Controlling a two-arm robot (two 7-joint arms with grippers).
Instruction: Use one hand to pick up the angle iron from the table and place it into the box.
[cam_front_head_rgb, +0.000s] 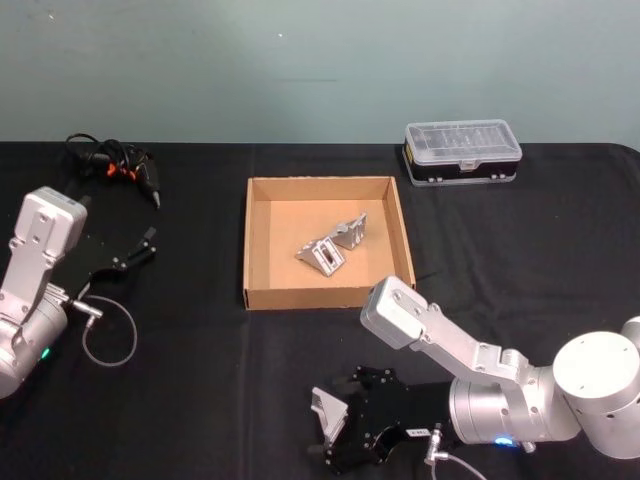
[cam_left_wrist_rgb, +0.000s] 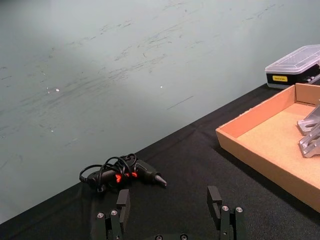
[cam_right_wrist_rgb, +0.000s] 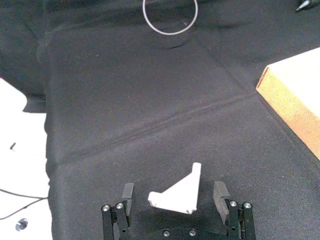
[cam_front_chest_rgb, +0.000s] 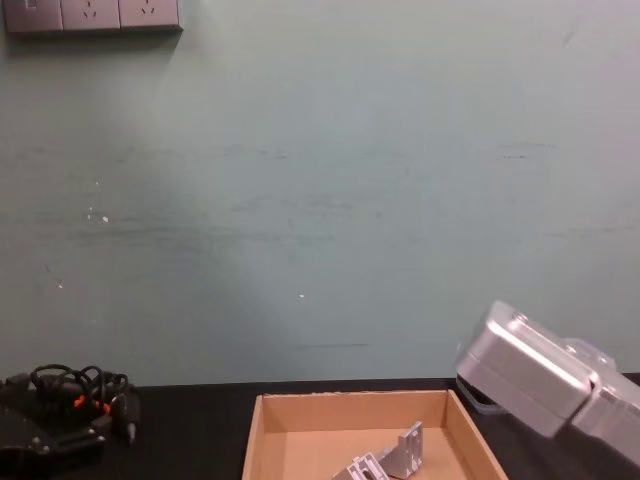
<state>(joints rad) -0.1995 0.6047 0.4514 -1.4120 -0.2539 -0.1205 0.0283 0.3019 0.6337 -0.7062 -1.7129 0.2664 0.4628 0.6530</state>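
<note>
Straddles angle iron with spread right gripper, no contact, tall leg pointing straight ahead of it; left gripper parked, spread.

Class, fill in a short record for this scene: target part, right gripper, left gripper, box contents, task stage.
target part: angle iron on the table, on the robot's side of the box
right gripper: open, fingers either side of the angle iron, gaps on both sides
left gripper: open, parked at the left
box contents: two more angle irons
task stage: grasp not yet made
</note>
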